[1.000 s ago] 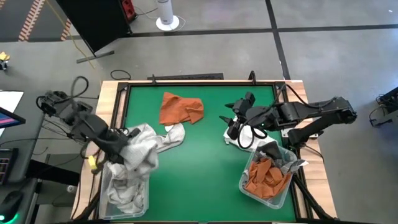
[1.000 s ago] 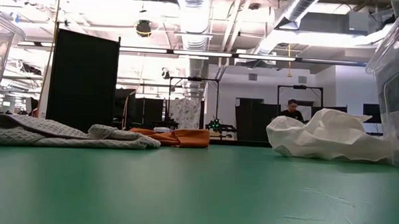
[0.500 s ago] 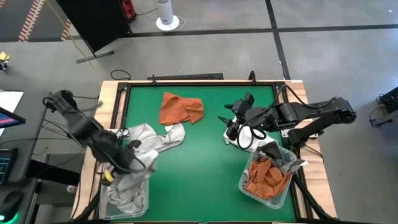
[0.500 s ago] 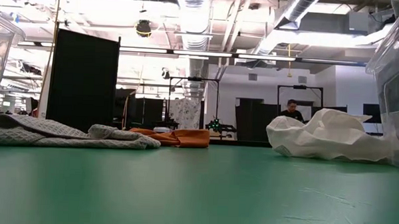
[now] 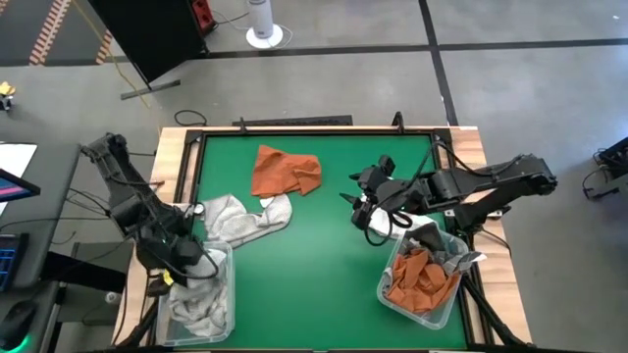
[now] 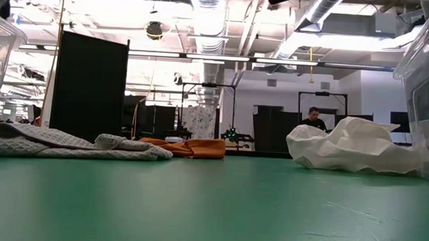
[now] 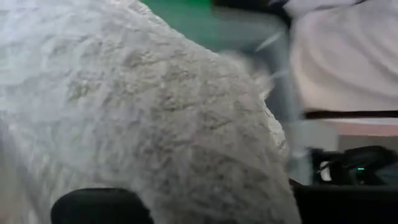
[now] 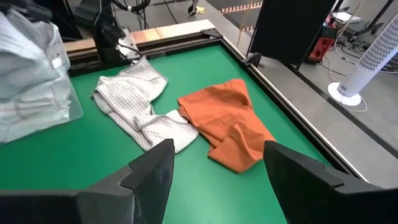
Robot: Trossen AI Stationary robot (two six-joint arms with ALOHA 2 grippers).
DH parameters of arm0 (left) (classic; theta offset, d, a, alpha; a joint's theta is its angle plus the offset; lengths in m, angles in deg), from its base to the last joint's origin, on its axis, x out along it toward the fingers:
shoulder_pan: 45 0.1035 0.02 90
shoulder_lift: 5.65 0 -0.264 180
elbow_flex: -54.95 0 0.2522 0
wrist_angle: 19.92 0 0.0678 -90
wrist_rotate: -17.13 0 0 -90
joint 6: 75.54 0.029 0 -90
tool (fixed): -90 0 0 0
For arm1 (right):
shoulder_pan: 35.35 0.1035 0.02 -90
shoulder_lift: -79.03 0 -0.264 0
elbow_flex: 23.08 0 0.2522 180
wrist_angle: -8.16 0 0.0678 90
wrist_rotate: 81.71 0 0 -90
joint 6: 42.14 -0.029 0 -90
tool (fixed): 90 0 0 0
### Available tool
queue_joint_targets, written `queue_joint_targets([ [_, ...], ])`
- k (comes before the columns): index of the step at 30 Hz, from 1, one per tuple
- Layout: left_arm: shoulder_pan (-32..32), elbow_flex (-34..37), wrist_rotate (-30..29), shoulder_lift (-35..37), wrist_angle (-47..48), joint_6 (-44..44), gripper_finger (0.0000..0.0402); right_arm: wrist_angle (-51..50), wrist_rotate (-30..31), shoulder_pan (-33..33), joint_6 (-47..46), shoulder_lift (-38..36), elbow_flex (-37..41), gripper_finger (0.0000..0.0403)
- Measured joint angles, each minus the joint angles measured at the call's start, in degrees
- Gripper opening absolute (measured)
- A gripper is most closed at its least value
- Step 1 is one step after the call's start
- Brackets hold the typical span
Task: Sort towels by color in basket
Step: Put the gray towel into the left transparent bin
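Observation:
A white-and-grey checked towel [image 5: 238, 218] lies on the green mat beside the clear left basket [image 5: 224, 294]. My left gripper [image 5: 194, 267] is low over that basket, shut on a separate pale grey towel. A rust orange towel [image 5: 286, 171] lies flat at the far middle of the mat. A crumpled white towel [image 6: 351, 147] rests on the mat beside the right basket [image 5: 388, 292]. My right gripper [image 8: 217, 186] hovers part open high above the mat, touching nothing. My left gripper is shut on the pale grey towel, coming slanting down from the table's left side. The cloth bulges over the fingers [image 7: 99, 205] and hides the place of contact. The held towel hangs into the basket; the checked towel [image 5: 275, 211] lies slack on the mat.
The left basket holds more pale cloth [image 5: 196, 309]. The right basket holds orange towels [image 5: 422, 279] and a grey one [image 5: 453, 257]. A raised wooden frame [image 5: 177, 167] borders the mat. Open mat [image 5: 314, 275] lies between the baskets. A person stands far off in the room [image 6: 314, 118].
My left gripper has swung down and toward the table's near left corner, rolling its wrist, and carried the pale grey towel down into the left basket. The checked towel has stayed on the mat. My right gripper has edged slightly left.

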Motion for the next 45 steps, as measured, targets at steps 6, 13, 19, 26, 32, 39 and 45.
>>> queue_joint_targets([
  [6, -2.0, 5.9, 5.4, -3.5, 1.8, -13.4, 0.0012, -0.2, 0.0, -0.7, 0.0, 0.5, 0.0, 0.0276],
  [13, -2.0, 3.8, 6.2, -12.9, 0.5, -14.1, 0.0012, -0.3, 0.2, -3.5, -2.5, 0.5, 0.0, 0.0276],
  [19, -2.2, -1.5, 6.0, -21.0, 2.6, -8.8, 0.0012, -0.2, 0.1, -4.6, -2.9, 0.5, 0.0, 0.0276],
  [26, -2.2, -3.4, 0.0, -30.4, 15.0, -6.2, 0.0012, -0.2, 0.1, -4.4, -3.0, 0.5, 0.0, 0.0276],
  [32, -1.7, -3.0, -1.9, -36.8, 15.2, -7.3, 0.0014, -0.2, 0.1, -4.4, -3.0, 0.5, 0.0, 0.0276],
  [39, -2.3, -3.0, -2.2, -42.4, 11.0, -2.2, 0.0059, -0.1, 0.0, -4.0, -3.0, 0.8, 0.0, 0.0276],
  [45, -2.5, -3.0, -3.2, -43.5, 11.0, 1.1, 0.014, -0.1, -0.1, -3.3, -3.0, 0.8, 0.0, 0.0276],
])
